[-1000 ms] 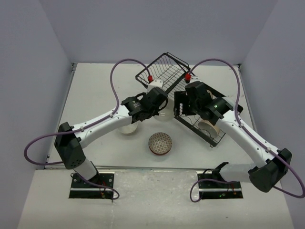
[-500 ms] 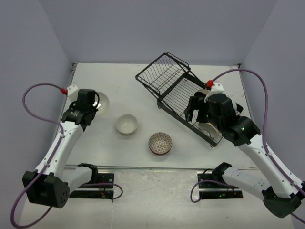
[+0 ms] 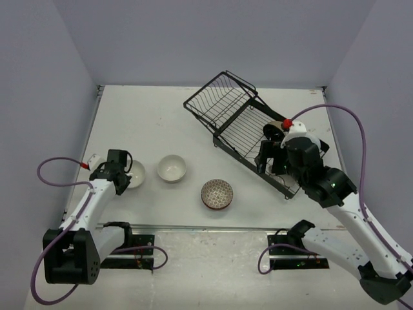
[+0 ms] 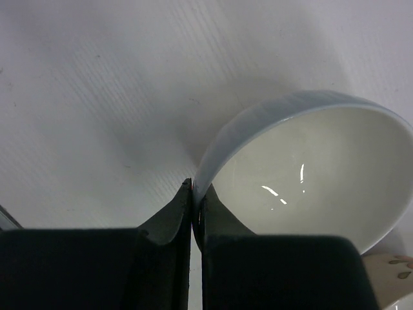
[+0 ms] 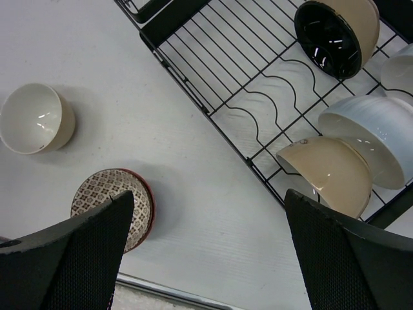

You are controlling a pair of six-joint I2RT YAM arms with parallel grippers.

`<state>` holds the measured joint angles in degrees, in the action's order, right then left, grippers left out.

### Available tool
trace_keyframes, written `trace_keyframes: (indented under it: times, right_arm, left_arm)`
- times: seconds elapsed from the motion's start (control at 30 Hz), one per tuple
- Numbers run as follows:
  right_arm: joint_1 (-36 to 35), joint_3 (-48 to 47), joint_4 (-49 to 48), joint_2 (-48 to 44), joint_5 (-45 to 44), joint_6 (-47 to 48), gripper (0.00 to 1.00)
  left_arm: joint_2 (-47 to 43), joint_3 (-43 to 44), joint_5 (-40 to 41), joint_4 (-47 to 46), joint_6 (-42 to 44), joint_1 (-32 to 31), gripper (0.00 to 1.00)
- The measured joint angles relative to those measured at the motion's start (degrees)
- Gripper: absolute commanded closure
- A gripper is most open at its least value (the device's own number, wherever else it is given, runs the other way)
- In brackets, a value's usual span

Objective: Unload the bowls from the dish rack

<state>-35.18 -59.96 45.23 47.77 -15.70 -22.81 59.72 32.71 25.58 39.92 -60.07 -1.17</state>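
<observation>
My left gripper [image 4: 193, 190] is shut on the rim of a plain white bowl [image 4: 310, 168], holding it tilted low over the table at the near left [image 3: 134, 173]. The black wire dish rack [image 3: 239, 119] lies slanted at the back right. It holds a tan bowl with a black inside [image 5: 335, 32], a white bowl [image 5: 371, 135] and a cream bowl [image 5: 329, 174]. My right gripper [image 5: 210, 194] hangs open above the rack's near edge [image 3: 271, 161], holding nothing.
A cream bowl [image 3: 171, 168] and a brown patterned bowl [image 3: 217, 194] stand on the table between the arms. Another white bowl [image 5: 400, 71] shows at the rack's right edge. Walls close in the table on three sides.
My left arm has swung from the rack to the near left with the white bowl. The right gripper has drawn back along the rack and opened wider.
</observation>
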Motion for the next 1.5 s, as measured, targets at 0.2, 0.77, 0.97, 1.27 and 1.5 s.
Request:
trace_keyframes:
  times: [0.2, 0.77, 0.97, 1.27, 1.5]
  right_arm:
    - [0.0, 0.0, -0.02, -2.49, -0.24, 0.61, 0.01]
    - [0.07, 1.01, -0.02, -2.91, -6.19, 2.95, 0.01]
    - [0.11, 3.63, -0.55, -9.29, -13.77, 0.57, 0.01]
    - [0.26, 6.38, -2.51, -13.57, -15.5, -1.07, 0.01]
    - [-0.7, 5.4, 1.9, 7.08, -21.22, 2.99, 0.01]
  left_arm:
    - [1.4, -0.26, -1.88, -2.89, -1.49, 2.51, 0.8]
    - [-15.39, 7.78, -7.23, -1.77, 3.82, 3.45, 0.0]
    - [-20.24, 12.0, -20.92, -6.75, 7.41, 2.51, 0.0]
    - [-8.72, 16.28, -19.5, -12.79, 2.54, -32.17, 0.0]
    - [0.07, 19.21, -18.47, -19.12, 2.19, -40.76, 0.0]
